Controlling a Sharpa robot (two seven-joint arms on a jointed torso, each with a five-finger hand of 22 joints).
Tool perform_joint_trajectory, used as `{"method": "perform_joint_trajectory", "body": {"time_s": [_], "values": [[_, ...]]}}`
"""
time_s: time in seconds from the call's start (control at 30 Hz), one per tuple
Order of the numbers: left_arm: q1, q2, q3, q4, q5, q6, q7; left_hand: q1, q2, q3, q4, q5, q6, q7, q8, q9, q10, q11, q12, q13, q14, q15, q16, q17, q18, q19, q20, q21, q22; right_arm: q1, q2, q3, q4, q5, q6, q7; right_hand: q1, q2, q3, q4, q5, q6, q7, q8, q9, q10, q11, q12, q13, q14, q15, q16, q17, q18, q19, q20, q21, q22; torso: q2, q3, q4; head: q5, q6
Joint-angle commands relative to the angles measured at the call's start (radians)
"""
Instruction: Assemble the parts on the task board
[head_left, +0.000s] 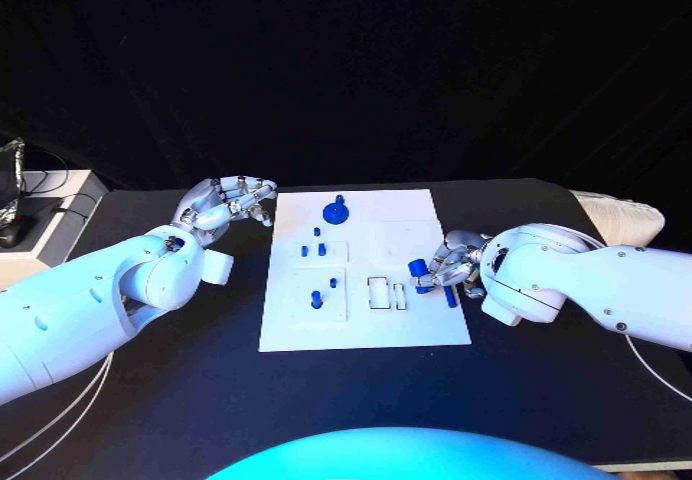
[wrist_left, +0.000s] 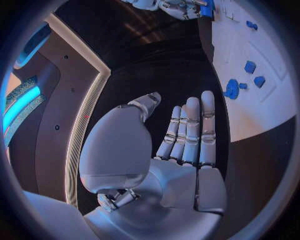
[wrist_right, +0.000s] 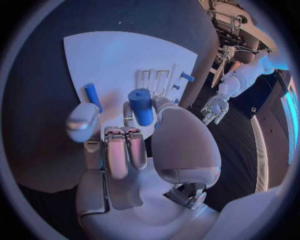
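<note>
left hand (head_left: 227, 206) held open off the board's left edge, fingers straight and together, nothing gripped, right hand (head_left: 444, 268) curled in at the right edge, blue cylinder (wrist_right: 141, 106) pinched between thumb and fingers

Two glossy white, rounded arms, left (head_left: 87, 300) and right (head_left: 606, 280), each ending in a silver, segmented metal hand, left (head_left: 227, 205) and right (head_left: 450, 265); thin white cables trail beneath both arms.

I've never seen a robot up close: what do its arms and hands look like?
Both arms are smooth, rounded white shells. Each ends in a silver, segmented metal hand: the left hand and the right hand. Thin pale cables trail beside each arm.
</note>
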Motion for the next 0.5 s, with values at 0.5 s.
{"method": "perform_joint_trajectory", "body": {"time_s": [0.5], "values": [[0.0, 0.005, 0.001, 0.002, -0.002, 0.02, -0.002, 0.003, 0.01, -0.009, 0.002, -0.003, -0.004, 0.001, 0.0, -0.002, -0.006, -0.001, -0.006, -0.002, 0.003, -0.003, 0.007, -0.002, 0.006, 0.009, -0.002, -0.007, -0.002, -0.012, 0.096, -0.009, -0.026, 0.12, -0.013, -0.003, -0.029, 0.004, 0.032, -0.009, -0.041, 0.033, -0.012, -0.007, 0.001, 0.105, -0.006, 0.002, 0.263, 0.098, -0.005, 0.0, 0.235, -0.006, -0.006, -0.002, -0.014, -0.002, 0.003, 0.0007, 0.0016, 0.002, 0.0]]}}
